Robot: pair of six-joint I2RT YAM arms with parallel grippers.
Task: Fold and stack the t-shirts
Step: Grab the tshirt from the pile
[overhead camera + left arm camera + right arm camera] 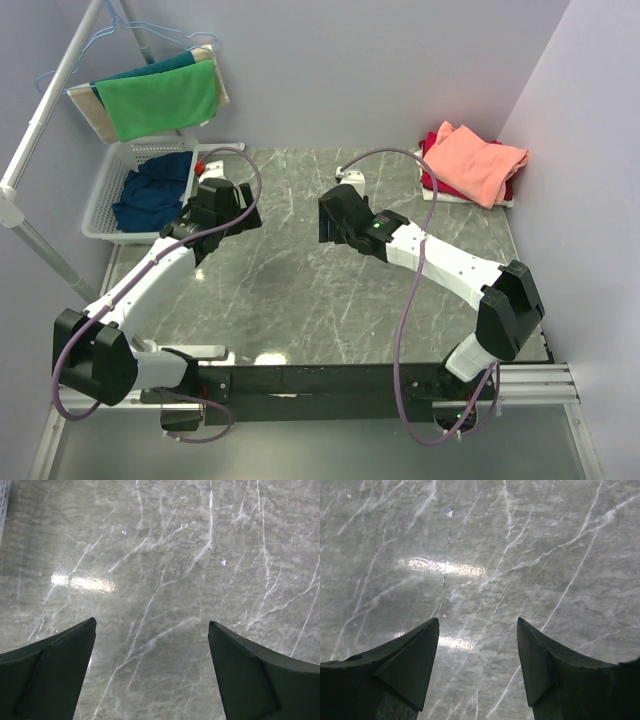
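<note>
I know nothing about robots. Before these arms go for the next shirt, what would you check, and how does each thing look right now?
1. Left gripper open with nothing in it: ok.
2. Right gripper open with nothing in it: ok.
3. Folding space: nothing lies on the marble table between the arms: ok.
4. Next shirt in sight: the navy t-shirt lies crumpled in the white basket, beside the left arm: ok.
5. Stack tidy: the salmon-pink t-shirt lies folded on the red t-shirt in the far right corner: ok.
6. More shirts under the navy one: cannot tell.
</note>
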